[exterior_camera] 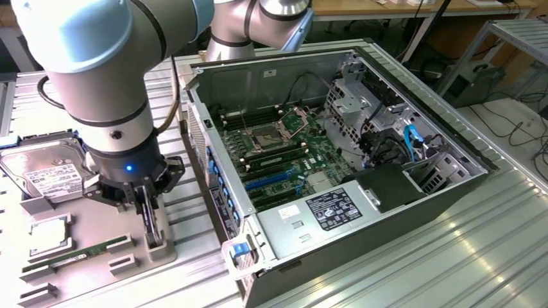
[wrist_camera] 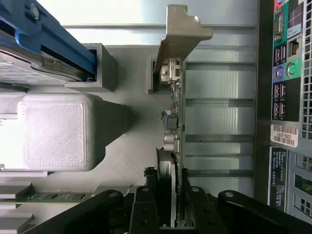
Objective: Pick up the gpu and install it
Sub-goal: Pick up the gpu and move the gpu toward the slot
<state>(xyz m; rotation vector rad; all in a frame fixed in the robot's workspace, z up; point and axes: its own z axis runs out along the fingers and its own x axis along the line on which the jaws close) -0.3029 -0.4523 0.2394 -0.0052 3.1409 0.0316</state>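
Observation:
The gpu (exterior_camera: 153, 226) stands on edge in a slot of the grey parts holder (exterior_camera: 94, 221), at the exterior view's left of the open computer case (exterior_camera: 411, 192). My gripper (exterior_camera: 147, 215) is down over it, one finger on each side. In the wrist view the gpu (wrist_camera: 176, 112) appears edge-on, green board and small components showing, with its silver end bracket (wrist_camera: 183, 29) at the far end. The black fingers (wrist_camera: 144, 204) of the gripper (wrist_camera: 170, 209) press against both faces of the card near the cooler. The card still sits in its slot.
The case lies on its side with the motherboard (exterior_camera: 283, 154) and blue expansion slots (exterior_camera: 269, 179) exposed. On the holder lie a hard drive (exterior_camera: 47, 170), a memory stick (exterior_camera: 81, 253) and a square chip (exterior_camera: 47, 234). The case's rear ports (wrist_camera: 287, 97) are across a strip of bare table from the card.

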